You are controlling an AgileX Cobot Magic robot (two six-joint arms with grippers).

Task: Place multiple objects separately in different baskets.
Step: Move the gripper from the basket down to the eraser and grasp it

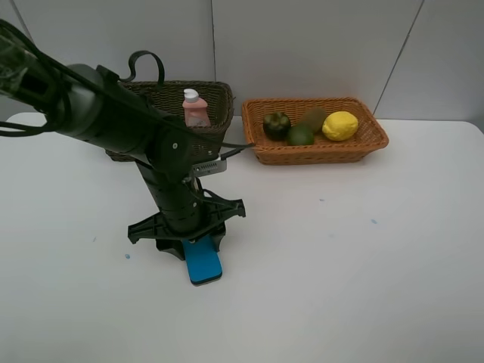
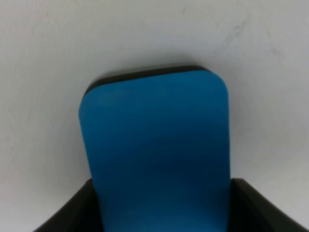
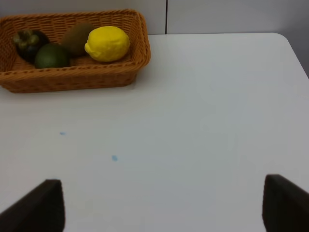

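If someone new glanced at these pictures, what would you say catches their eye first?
Probably the large dark left arm reaching down to the white table, its left gripper around the blue flat block. Next, the light orange basket at the back holds a yellow lemon, lime, kiwi and mangosteen, while a pink bottle stands in the dark basket beside it.

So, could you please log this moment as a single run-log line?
left gripper: fingers around blue flat block on table | right gripper: open, empty | orange basket: fruit | dark basket: pink bottle
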